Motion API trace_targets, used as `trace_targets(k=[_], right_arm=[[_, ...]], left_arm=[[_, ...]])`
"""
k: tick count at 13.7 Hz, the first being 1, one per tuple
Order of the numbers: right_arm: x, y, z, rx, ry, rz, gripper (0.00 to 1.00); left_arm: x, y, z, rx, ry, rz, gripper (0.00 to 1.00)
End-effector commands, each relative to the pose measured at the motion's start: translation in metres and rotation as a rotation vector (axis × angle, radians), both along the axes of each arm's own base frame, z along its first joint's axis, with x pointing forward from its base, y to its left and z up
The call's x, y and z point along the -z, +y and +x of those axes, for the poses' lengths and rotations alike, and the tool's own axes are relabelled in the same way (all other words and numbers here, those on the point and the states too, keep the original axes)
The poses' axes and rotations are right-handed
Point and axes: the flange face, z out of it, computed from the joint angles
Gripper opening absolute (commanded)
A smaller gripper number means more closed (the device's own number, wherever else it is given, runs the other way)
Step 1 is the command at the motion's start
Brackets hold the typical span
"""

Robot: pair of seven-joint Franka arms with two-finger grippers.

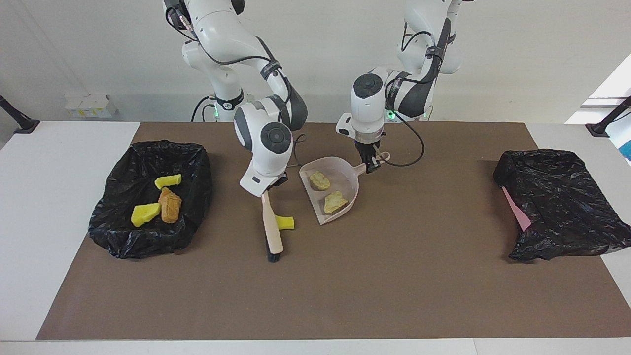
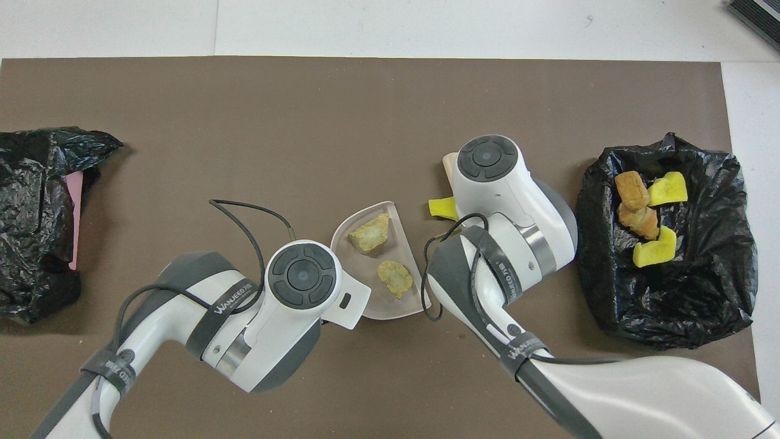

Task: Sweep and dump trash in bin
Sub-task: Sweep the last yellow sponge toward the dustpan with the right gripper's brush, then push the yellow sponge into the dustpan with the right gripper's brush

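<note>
My right gripper [image 1: 269, 190] is shut on the handle of a beige brush [image 1: 272, 228], whose bristles rest on the mat. A yellow sponge chunk [image 1: 285, 223] touches the brush on the dustpan's side; it also shows in the overhead view [image 2: 442, 207]. My left gripper [image 1: 371, 166] is shut on the handle of the beige dustpan [image 1: 346, 176], which holds two tan lumps [image 1: 319, 181] [image 1: 335, 201]. The bin [image 1: 123, 236], lined with a black bag, sits at the right arm's end and holds two yellow chunks [image 1: 167, 181] and brown lumps [image 1: 170, 205].
A second crumpled black bag [image 1: 562, 202] with something pink [image 1: 515, 210] in it lies at the left arm's end of the brown mat. A black cable loops from the left wrist beside the dustpan handle.
</note>
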Motion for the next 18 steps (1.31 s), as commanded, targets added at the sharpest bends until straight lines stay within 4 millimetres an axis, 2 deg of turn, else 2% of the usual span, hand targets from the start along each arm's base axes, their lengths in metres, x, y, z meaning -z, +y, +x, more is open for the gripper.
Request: trace_targets(k=[1,4,8,11,14,17,18], right_arm=[[-0.002,0.029,-0.05,-0.034,0.072,0.053,0.0],[-0.01,0.059,-0.076,-0.032,0.132,0.102,0.0],[-0.033,0.053,-0.076,-0.013,0.136,0.121,0.0],[-0.058,0.053,-0.083,-0.001,0.128,0.145,0.0],[-0.085,0.051,-0.102,0.02,0.143,0.111,0.0],[-0.088,0.063,-0.122,0.037,0.128,0.087,0.0],[-0.087,0.062,-0.125,0.049,0.117,0.086,0.0]], left_arm=[[-0.002,-0.002,-0.007,0.011,0.002,0.023,0.0],[-0.001,-0.001,-0.006,0.012,-0.005,0.015,0.0],[0.0,0.002,-0.001,0.032,-0.01,-0.009,0.0],[0.005,0.019,0.016,0.103,-0.009,-0.062,0.0],[0.009,0.042,0.037,0.131,-0.003,-0.115,0.0],[0.004,0.07,0.053,0.147,0.016,-0.185,0.0],[0.003,0.073,0.054,0.152,0.02,-0.195,0.0]])
